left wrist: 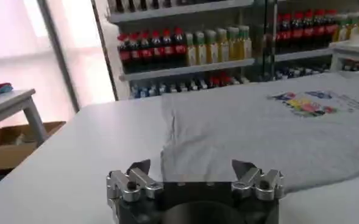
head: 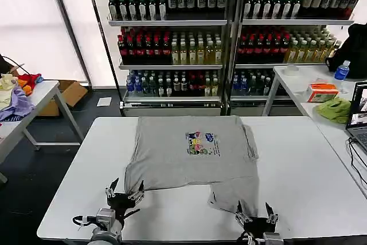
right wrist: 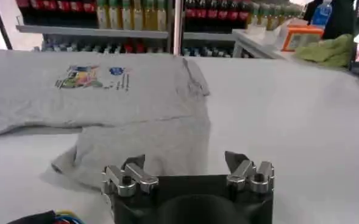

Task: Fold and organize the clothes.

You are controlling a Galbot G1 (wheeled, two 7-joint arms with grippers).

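Shirt (head: 189,159) is lying print-up at the frame's centre on the white table (head: 298,159), partly folded, one flap trailing lower right; more folds are remaining. Left gripper (head: 125,192) and right gripper (head: 254,215) are hovering wide open, empty, along the bottom edge.

No lettering can be read: the multicoloured chest print (head: 202,143) on the grey shirt (head: 172,159) is too small to make out.
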